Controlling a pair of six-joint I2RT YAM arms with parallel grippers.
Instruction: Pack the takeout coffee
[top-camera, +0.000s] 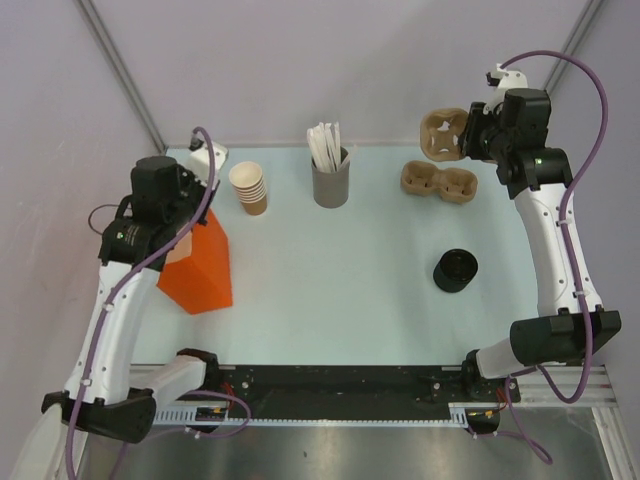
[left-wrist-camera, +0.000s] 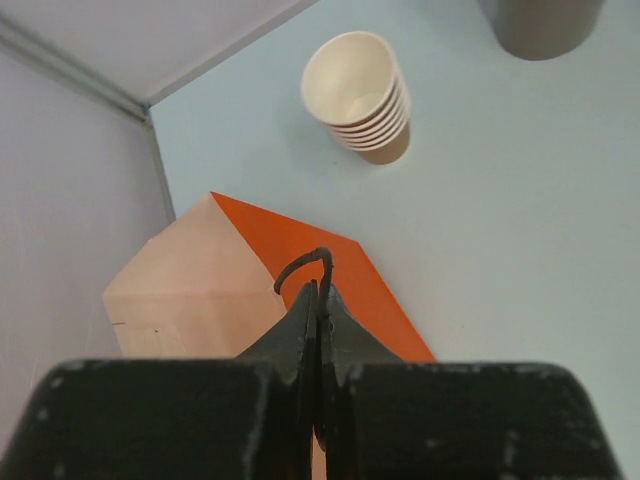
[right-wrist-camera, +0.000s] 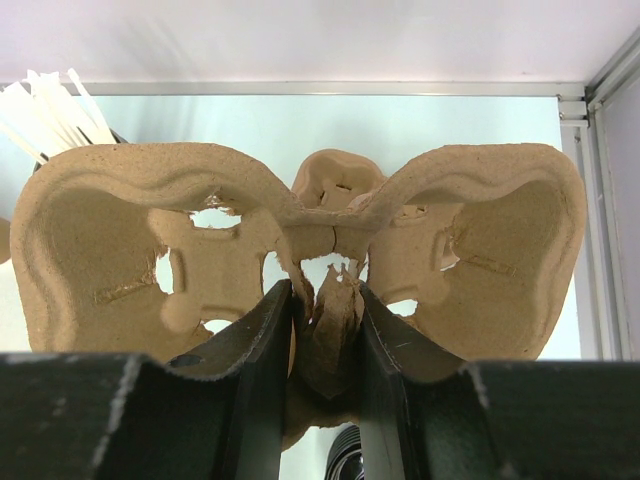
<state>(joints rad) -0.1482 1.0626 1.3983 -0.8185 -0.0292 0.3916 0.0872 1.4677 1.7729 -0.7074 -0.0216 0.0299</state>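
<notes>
Pale blue worktop (top-camera: 340, 300) with lilac walls behind; positions are given from the grey cup (top-camera: 330, 182) of white sticks at the rear centre. No single takeout coffee cup stands apart in any view; only a nested cup stack (top-camera: 250, 188) sits just left of the grey cup. An orange bag (top-camera: 200, 270) lies further left and nearer the arm bases. The left pincer (left-wrist-camera: 318, 295) is clenched over the bag, with a thin dark loop (left-wrist-camera: 320, 252) caught between its tips. The right pincer (right-wrist-camera: 322, 300) grasps a pulp carrier (right-wrist-camera: 120, 240) by its centre rib, raised to the right of the grey cup. A second carrier (top-camera: 438, 182) rests on the worktop below it, and a stack of black lids stands right and nearer. Judgement: the task is at an early stage, with nothing in the carrier or seen in the bag; cup, lid and packing all remain. The left wrist view alone shows the pinched loop, which the overhead view hides. The right wrist view alone shows the grip on the rib. The overhead view alone shows the overall layout.
</notes>
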